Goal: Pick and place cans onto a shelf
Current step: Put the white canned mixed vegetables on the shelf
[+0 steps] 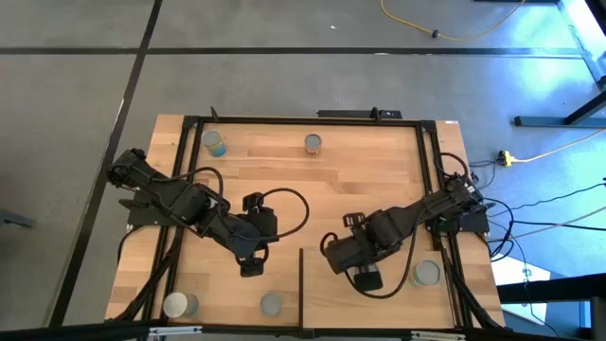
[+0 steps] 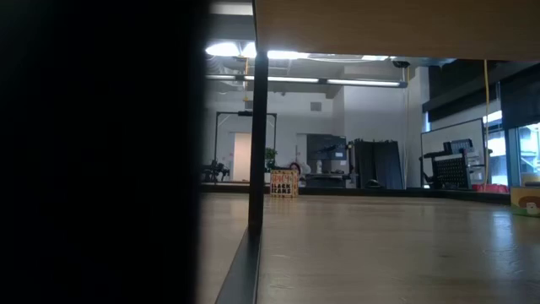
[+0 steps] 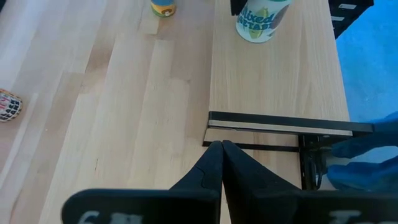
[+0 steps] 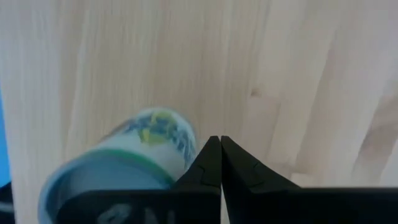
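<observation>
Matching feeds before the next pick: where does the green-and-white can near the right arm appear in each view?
High view: the can stands near the table's right edge, on the shelf.
Low view: not in it.
Left wrist view: the can is at the shelf's far end.
Right wrist view: the can, probably the same one, is close beside the fingers.
Shared landmark: dark edge strip.

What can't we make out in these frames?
- Low view: a dark mass fills its left part; no grippers visible.
- High view: labels of the far cans too small to read.
- Right wrist view: can blurred, cut by the edge behind the shut right gripper.
- Left wrist view: can cut off at the edge.
</observation>
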Action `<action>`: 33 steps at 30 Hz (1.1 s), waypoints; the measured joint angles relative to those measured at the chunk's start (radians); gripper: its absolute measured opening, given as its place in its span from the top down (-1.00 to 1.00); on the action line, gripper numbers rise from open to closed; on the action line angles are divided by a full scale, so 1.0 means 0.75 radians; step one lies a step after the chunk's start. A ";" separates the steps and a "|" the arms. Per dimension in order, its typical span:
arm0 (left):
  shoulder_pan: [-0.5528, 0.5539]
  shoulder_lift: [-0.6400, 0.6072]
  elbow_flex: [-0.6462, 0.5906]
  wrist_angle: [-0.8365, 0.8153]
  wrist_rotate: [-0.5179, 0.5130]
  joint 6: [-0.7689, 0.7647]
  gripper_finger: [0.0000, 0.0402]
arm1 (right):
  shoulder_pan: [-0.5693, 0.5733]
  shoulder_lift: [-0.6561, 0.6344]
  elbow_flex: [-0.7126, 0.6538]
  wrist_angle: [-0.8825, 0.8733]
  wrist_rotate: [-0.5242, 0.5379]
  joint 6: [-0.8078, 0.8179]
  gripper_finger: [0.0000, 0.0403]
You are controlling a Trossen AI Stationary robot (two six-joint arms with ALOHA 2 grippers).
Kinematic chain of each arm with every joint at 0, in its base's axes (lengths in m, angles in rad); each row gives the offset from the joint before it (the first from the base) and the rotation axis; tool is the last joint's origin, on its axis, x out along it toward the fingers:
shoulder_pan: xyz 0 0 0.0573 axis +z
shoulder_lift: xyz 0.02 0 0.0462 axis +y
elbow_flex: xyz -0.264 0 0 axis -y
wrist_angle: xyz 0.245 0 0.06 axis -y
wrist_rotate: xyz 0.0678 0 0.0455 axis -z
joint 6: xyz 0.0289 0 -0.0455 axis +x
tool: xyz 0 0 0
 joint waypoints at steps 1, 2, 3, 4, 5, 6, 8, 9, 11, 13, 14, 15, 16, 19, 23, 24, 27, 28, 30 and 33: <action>0.000 0.000 0.000 0.000 0.000 -0.001 1.00 | -0.001 -0.006 0.003 0.016 0.021 0.000 1.00; 0.000 0.000 0.000 0.001 0.000 -0.001 1.00 | -0.001 -0.009 0.018 0.020 0.054 0.003 1.00; 0.000 0.000 0.000 0.001 0.000 -0.001 1.00 | -0.001 -0.012 0.036 0.031 0.079 0.006 1.00; 0.000 0.000 0.000 0.001 0.000 -0.001 1.00 | -0.002 -0.014 0.063 0.045 0.088 0.006 1.00; 0.000 0.000 0.000 0.001 0.000 -0.001 1.00 | -0.003 -0.016 0.091 0.062 0.091 0.005 1.00; 0.000 0.001 0.000 0.001 0.001 -0.002 1.00 | -0.003 -0.017 0.114 0.086 0.076 -0.008 1.00; 0.000 0.001 0.000 0.001 0.001 -0.012 1.00 | -0.002 -0.017 0.147 0.157 -0.005 -0.076 1.00; 0.000 0.001 0.000 0.001 0.001 -0.015 1.00 | 0.001 -0.017 0.158 0.179 -0.040 -0.105 1.00; 0.000 0.001 0.000 0.001 0.001 -0.015 1.00 | 0.008 -0.017 0.165 0.168 -0.071 -0.134 1.00; 0.000 0.001 0.000 0.001 0.001 -0.017 1.00 | 0.009 -0.017 0.154 0.155 -0.110 -0.163 1.00; 0.000 0.001 0.000 0.001 0.001 -0.018 1.00 | 0.008 -0.017 0.143 0.141 -0.140 -0.180 1.00; 0.000 0.001 0.000 0.001 0.001 -0.017 1.00 | 0.008 -0.017 0.130 0.132 -0.166 -0.209 1.00; 0.000 0.001 0.000 0.001 0.001 -0.018 1.00 | 0.007 -0.017 0.119 0.140 -0.181 -0.243 1.00; 0.001 0.001 0.000 0.001 0.002 -0.023 1.00 | 0.018 -0.016 0.106 0.166 -0.212 -0.337 1.00; 0.013 0.001 0.000 0.001 0.003 -0.060 1.00 | 0.039 -0.016 0.106 0.171 -0.236 -0.382 1.00; 0.017 0.001 0.000 0.001 0.003 -0.065 1.00 | 0.047 -0.016 0.106 0.170 -0.236 -0.385 1.00; 0.022 0.001 0.000 0.001 0.003 -0.088 1.00 | 0.071 -0.016 0.106 0.176 -0.235 -0.431 1.00; 0.022 0.001 0.000 0.001 0.003 -0.090 1.00 | 0.078 -0.016 0.106 0.186 -0.235 -0.443 1.00; 0.021 0.001 0.000 0.001 0.003 -0.090 1.00 | 0.087 -0.009 0.106 0.215 -0.236 -0.443 1.00; 0.020 0.001 0.000 0.000 0.010 -0.093 1.00 | 0.097 0.009 0.106 0.249 -0.232 -0.400 1.00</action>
